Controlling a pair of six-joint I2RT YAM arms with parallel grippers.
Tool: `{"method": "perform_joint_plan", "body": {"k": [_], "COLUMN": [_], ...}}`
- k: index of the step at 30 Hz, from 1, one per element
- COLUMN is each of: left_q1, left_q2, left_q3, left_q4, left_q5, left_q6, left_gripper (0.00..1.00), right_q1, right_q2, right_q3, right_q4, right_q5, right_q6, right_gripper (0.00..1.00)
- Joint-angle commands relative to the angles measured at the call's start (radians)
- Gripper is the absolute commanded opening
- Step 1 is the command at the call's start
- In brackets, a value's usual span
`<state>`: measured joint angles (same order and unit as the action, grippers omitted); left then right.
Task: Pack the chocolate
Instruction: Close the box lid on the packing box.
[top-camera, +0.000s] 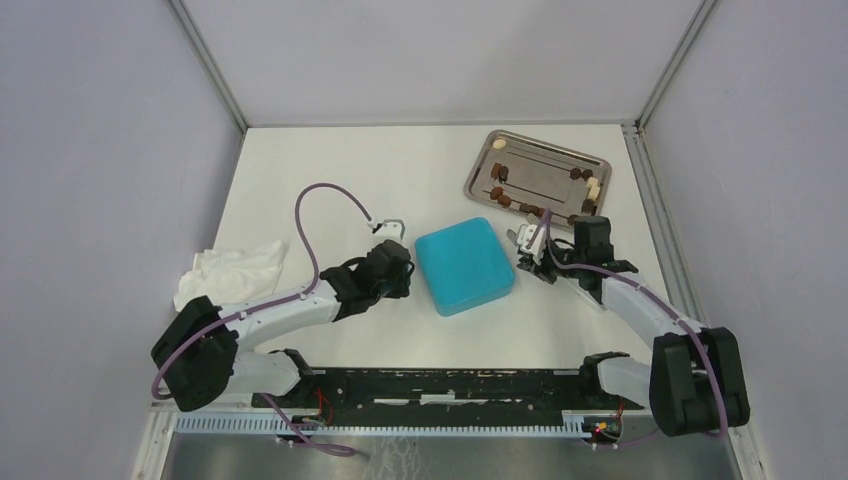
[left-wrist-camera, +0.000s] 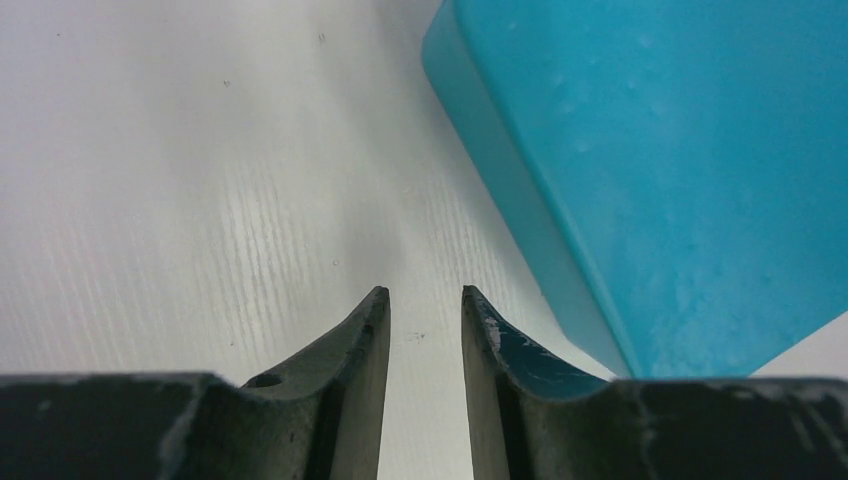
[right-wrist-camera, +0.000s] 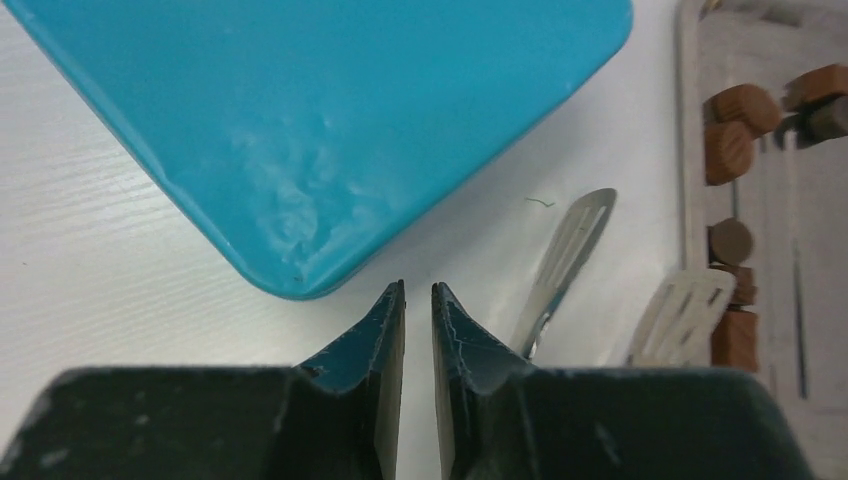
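**Me:** Fingers first: my left gripper (left-wrist-camera: 425, 310) hangs low over bare table (left-wrist-camera: 180, 200), jaws nearly together with a narrow gap and nothing in it. My right gripper (right-wrist-camera: 418, 300) is the same, almost closed and empty.

**You:** And just ahead of them?

**Me:** The teal box (top-camera: 465, 264), lid on, lies between my two hands. Its long wall runs ahead and to the right of my left fingertips; one rounded corner sits right in front of my right ones.

**You:** Where are the chocolates?

**Me:** Farther out, beyond and right of my right hand, on the metal tray (top-camera: 560, 150): chocolate pieces (right-wrist-camera: 738, 108), mostly brown with a few pale ones, loose along the rims. Metal tongs (right-wrist-camera: 570, 250) lie between that hand and the tray, one blade over the edge.

**You:** How will they handle?

**Me:** Small, light, rigid, I'd judge, but easily scuffed or cracked if squeezed. I'd pinch one gently across its sides. Whether any are already inside the closed box, I can't see.

**You:** Anything else?

**Me:** A crumpled white cloth (top-camera: 232, 272) lies right beside my left forearm.
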<state>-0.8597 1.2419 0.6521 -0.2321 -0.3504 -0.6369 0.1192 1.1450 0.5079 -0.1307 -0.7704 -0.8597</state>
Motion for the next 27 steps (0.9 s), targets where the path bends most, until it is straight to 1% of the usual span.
{"method": "perform_joint_plan", "body": {"k": [1, 6, 12, 16, 20, 24, 27], "left_q1": [0.000, 0.001, 0.001, 0.001, 0.001, -0.006, -0.015], "left_q2": [0.071, 0.165, 0.239, 0.251, 0.270, 0.294, 0.301], "left_q3": [0.076, 0.121, 0.164, 0.179, 0.209, 0.225, 0.219], "left_q4": [0.030, 0.039, 0.046, 0.057, 0.059, 0.069, 0.081], "left_q5": [-0.002, 0.007, 0.004, 0.000, 0.018, 0.053, 0.060], "left_q6": [0.012, 0.021, 0.025, 0.034, 0.042, 0.026, 0.012], "left_gripper": [0.37, 0.35, 0.33, 0.33, 0.32, 0.32, 0.32], "right_q1": [0.077, 0.124, 0.145, 0.149, 0.158, 0.172, 0.174], "right_q2": [0.097, 0.181, 0.249, 0.289, 0.314, 0.317, 0.312], "right_q3": [0.086, 0.144, 0.161, 0.194, 0.199, 0.198, 0.198], "right_q4": [0.005, -0.016, -0.010, -0.029, -0.037, -0.047, -0.047], "right_q5": [0.118, 0.183, 0.206, 0.185, 0.112, 0.036, 0.024], "right_q6": [0.119, 0.199, 0.218, 0.244, 0.262, 0.266, 0.275], "right_gripper": [0.20, 0.20, 0.20, 0.20, 0.20, 0.20, 0.21]}}
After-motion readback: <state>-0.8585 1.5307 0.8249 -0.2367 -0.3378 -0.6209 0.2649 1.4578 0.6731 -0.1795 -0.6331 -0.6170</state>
